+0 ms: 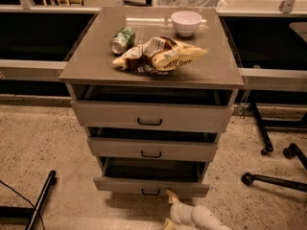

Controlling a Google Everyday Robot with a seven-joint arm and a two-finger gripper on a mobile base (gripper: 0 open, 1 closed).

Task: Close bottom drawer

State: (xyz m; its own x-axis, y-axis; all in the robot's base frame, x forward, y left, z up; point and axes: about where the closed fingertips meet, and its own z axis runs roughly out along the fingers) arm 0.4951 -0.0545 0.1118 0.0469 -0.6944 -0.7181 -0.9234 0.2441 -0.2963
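The bottom drawer (pixel 151 186) is the lowest of three grey-beige drawers, with a small black pull handle (pixel 150 192). It stands part open, its front a little ahead of the middle drawer (pixel 151 149), and a strip of dark tray shows behind the front. My gripper (pixel 169 209) is low at the bottom edge of the camera view, just in front of the drawer front and right of the handle. It is open and empty. Its upper fingertip (pixel 171 196) is at the lower edge of the drawer front. The white arm (pixel 201 217) runs off to the lower right.
The top drawer (pixel 149 116) and the middle drawer are each slightly ajar. On the cabinet top (pixel 86 61) lie a green can (pixel 123 39), a chip bag (pixel 160 55) and a white bowl (pixel 186 22). Chair legs with casters (pixel 268 176) stand on the right, a black bar (pixel 41 200) on the left.
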